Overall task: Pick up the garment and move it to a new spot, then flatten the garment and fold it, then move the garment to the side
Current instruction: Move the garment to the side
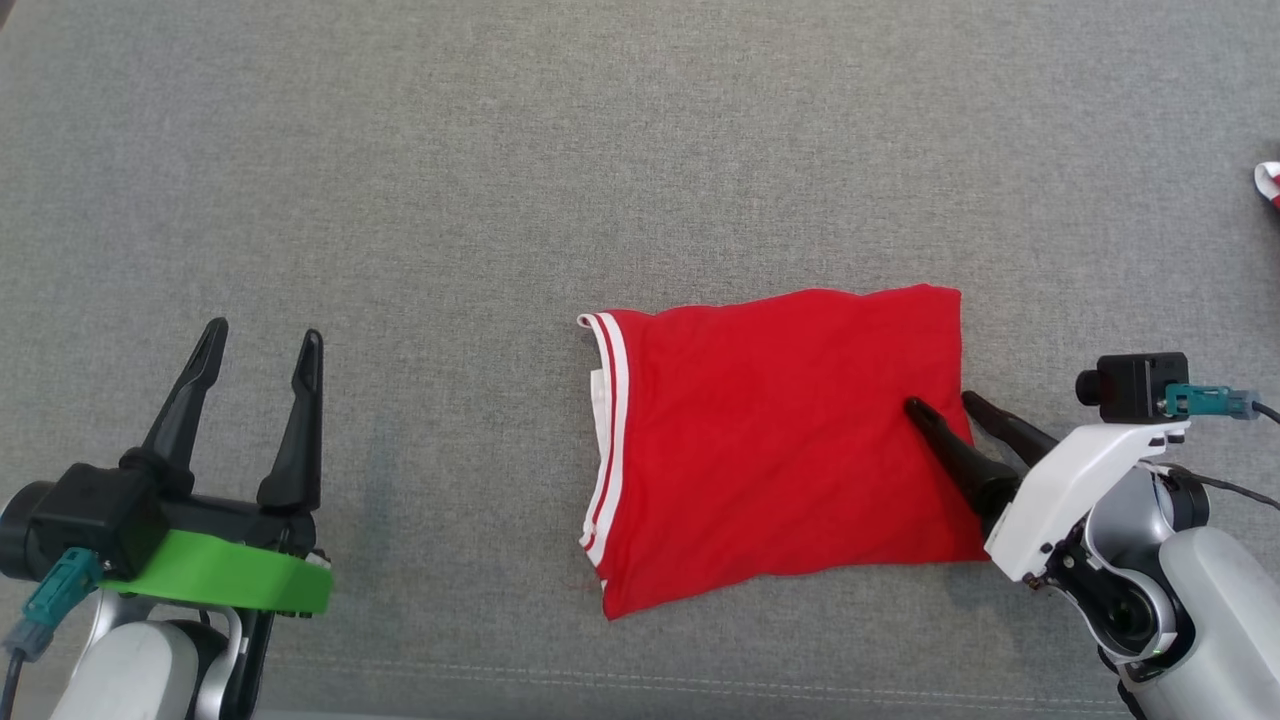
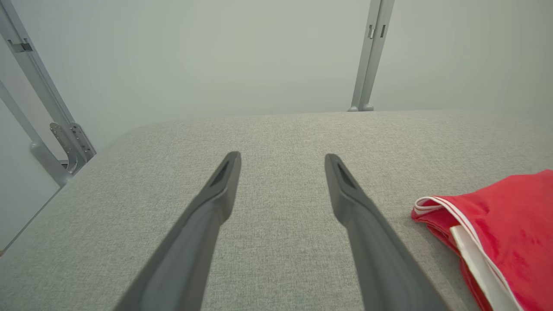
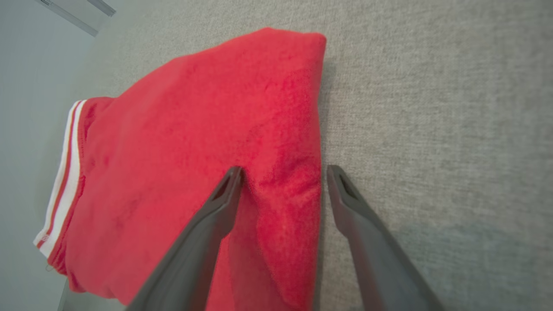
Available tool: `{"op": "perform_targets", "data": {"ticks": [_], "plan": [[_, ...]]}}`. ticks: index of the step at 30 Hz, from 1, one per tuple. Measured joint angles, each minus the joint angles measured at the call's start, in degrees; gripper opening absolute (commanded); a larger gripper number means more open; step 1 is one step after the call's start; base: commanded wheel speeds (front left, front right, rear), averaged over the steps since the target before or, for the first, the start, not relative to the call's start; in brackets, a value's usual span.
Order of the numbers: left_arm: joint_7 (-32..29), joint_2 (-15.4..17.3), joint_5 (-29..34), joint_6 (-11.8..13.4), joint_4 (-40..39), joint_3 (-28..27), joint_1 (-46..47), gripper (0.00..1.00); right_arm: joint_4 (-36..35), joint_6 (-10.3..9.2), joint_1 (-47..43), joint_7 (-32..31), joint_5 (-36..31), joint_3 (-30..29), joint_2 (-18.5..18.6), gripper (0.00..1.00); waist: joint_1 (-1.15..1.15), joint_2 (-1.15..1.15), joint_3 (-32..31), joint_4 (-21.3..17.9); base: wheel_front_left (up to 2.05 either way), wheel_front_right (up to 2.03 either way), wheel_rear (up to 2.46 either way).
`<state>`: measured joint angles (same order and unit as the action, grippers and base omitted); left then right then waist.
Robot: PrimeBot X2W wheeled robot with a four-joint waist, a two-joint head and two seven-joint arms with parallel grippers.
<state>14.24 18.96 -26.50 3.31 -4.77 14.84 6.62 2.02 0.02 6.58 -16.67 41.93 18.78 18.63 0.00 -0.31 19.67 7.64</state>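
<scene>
The garment point(image 1: 780, 450) lies folded into a red rectangle on the grey surface, white-and-red striped trim along its left edge; no lettering shows. My right gripper point(image 1: 942, 402) is open and straddles the garment's right folded edge, one finger on the red cloth, the other just off it on the surface. In the right wrist view the garment point(image 3: 194, 151) has its edge between the spread fingers of the right gripper point(image 3: 283, 172). My left gripper point(image 1: 264, 335) stands open at the lower left, well clear of the cloth. The left wrist view has the left gripper point(image 2: 283, 160) open over bare surface, the garment point(image 2: 505, 229) to its right.
The grey padded surface point(image 1: 500, 180) stretches wide on all sides. A small red and white piece point(image 1: 1268, 185) pokes in at the right edge. Metal frame posts point(image 2: 369, 56) stand behind the far edge of the surface.
</scene>
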Motion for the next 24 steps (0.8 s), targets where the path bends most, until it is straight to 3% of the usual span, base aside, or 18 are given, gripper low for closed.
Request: {"op": "perform_targets", "data": {"ticks": [5, 6, 7, 10, 13, 18, 24], "plan": [[0.0, 0.0, 0.0, 0.0, 0.0, -0.2, -0.1, 1.00, 1.2, 1.74, 0.1, -0.6, 2.4, 0.9, -0.9, 1.00, 0.00, 0.00, 0.0, 0.1, 0.00, 0.00, 0.00], [0.0, 0.0, 0.0, 0.0, 0.1, -0.2, -0.1, 1.00, 1.6, 2.26, 0.4, -0.7, 3.0, 1.4, -1.5, 0.62, 0.00, 0.00, -0.1, 0.0, 0.00, 0.00, 0.00], [0.0, 0.0, 0.0, 0.0, 0.1, -0.3, -0.2, 1.00, 2.0, 2.83, 1.0, -0.8, 3.6, 1.9, -2.3, 0.00, 0.00, 0.00, -0.2, 0.0, 0.00, 0.00, 0.00], [0.0, 0.0, 0.0, 0.2, 0.2, -0.2, -0.2, 1.00, 2.8, 3.59, 3.6, -2.2, 4.5, 3.4, -4.5, 0.00, 0.00, 0.00, -0.5, -0.1, 0.00, 0.00, 0.00], [0.0, 0.0, 0.0, 0.2, 0.2, -0.2, -0.2, 1.00, 2.9, 3.55, 6.8, -3.3, 4.5, 2.0, -3.3, 0.00, 0.00, 0.00, -0.7, -0.2, 0.00, 0.00, 0.00], [0.0, -0.2, 0.0, 0.2, 0.5, -0.2, -0.5, 1.00, 4.3, 2.82, 12.2, -5.3, 3.4, -3.6, 4.4, 0.00, 0.00, 0.00, -1.4, -0.4, 0.00, 0.00, 0.00], [0.0, -1.1, 0.0, 0.2, 1.0, -0.1, -2.2, 1.00, 6.2, 0.23, 13.8, -9.3, 2.8, -8.0, 11.6, 0.00, 0.00, 0.00, -2.5, -1.2, 0.00, 0.00, 0.00]]}}
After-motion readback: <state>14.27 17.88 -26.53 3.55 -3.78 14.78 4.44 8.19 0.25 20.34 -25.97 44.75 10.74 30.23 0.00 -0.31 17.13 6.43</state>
